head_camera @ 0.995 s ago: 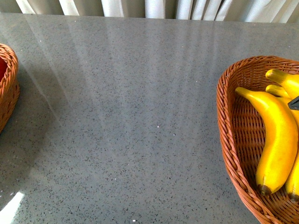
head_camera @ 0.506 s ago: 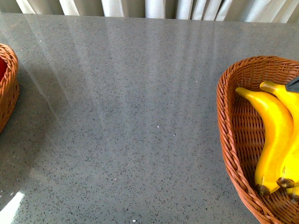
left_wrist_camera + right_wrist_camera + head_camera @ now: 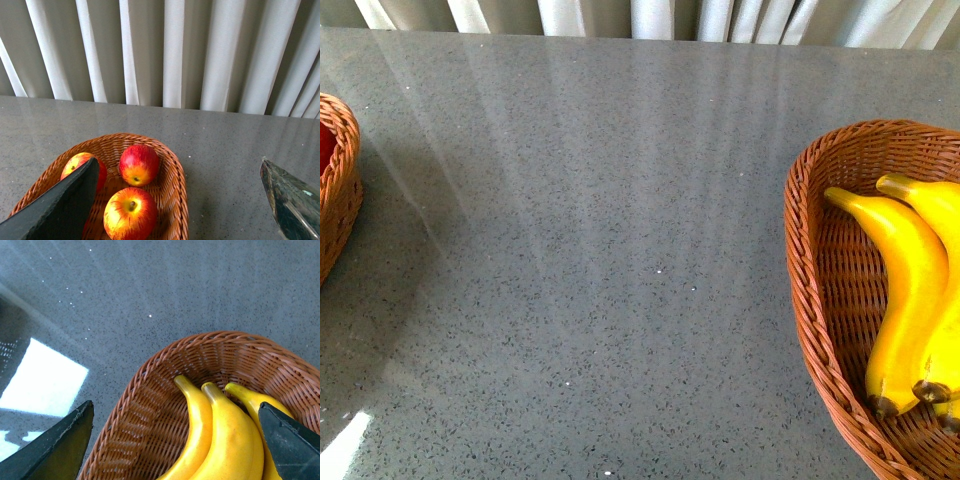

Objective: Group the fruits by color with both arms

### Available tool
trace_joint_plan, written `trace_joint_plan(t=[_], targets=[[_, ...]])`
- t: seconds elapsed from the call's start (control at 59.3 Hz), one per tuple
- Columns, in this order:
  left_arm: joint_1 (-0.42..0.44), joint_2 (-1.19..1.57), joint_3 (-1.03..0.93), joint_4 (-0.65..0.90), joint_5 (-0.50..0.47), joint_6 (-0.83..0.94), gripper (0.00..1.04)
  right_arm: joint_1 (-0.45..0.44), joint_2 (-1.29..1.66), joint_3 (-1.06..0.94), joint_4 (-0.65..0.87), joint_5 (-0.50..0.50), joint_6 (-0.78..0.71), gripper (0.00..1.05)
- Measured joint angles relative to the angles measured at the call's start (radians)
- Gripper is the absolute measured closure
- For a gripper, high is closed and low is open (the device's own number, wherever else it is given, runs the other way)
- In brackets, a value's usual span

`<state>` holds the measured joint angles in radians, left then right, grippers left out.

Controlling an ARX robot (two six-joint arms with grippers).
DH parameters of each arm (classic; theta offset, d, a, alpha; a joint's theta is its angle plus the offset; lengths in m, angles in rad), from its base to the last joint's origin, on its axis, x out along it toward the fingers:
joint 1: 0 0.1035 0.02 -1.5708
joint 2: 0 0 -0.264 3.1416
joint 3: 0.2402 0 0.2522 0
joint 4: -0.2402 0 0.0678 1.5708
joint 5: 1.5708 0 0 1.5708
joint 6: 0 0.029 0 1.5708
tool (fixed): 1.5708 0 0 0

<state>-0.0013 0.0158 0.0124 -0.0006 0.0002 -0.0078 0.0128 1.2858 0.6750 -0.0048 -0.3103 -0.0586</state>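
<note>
My two arms hang over a grey speckled tabletop (image 3: pixel 600 250), one at each end. My left claw (image 3: pixel 175 200) is spread wide and holds nothing. Below it a brown wicker basket (image 3: pixel 177 185) on the tabletop holds three red apples with yellow blush: one apple (image 3: pixel 139 164) toward the far rim, a second apple (image 3: pixel 130 214) nearer me, and a third apple (image 3: pixel 75 164) partly hidden behind one side of the claw. My right claw (image 3: pixel 175 445) is also spread wide and empty. Under it a second wicker basket (image 3: pixel 130 415) holds three yellow bananas (image 3: pixel 227 440) lying side by side, touching, their tips toward the rim. White curtains (image 3: pixel 170 50) hang behind the tabletop.
</note>
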Motion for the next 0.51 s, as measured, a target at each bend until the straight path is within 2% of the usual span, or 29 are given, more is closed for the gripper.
trace_joint_plan(t=[0.034, 0.101, 0.135, 0.219, 0.321, 0.405, 0.506], targets=[[0.000, 0.000, 0.000, 0.000, 0.000, 0.000, 0.09, 0.006, -0.005, -0.060, 0.168, 0.108, 0.008, 0.17], [0.000, 0.000, 0.000, 0.000, 0.000, 0.000, 0.09, 0.000, -0.012, -0.185, 0.479, 0.245, 0.024, 0.27], [0.000, 0.000, 0.000, 0.000, 0.000, 0.000, 0.09, -0.005, -0.022, -0.251, 0.620, 0.289, 0.034, 0.33], [0.000, 0.000, 0.000, 0.000, -0.001, 0.000, 0.09, -0.015, -0.064, -0.341, 0.820, 0.314, 0.043, 0.47], [0.000, 0.000, 0.000, 0.000, 0.000, 0.000, 0.09, -0.013, -0.137, -0.390, 0.875, 0.307, 0.045, 0.62], [0.000, 0.000, 0.000, 0.000, 0.000, 0.000, 0.09, -0.013, -0.177, -0.430, 0.873, 0.311, 0.046, 0.75], [0.000, 0.000, 0.000, 0.000, 0.000, 0.000, 0.09, -0.013, -0.233, -0.488, 0.853, 0.310, 0.048, 0.94]])
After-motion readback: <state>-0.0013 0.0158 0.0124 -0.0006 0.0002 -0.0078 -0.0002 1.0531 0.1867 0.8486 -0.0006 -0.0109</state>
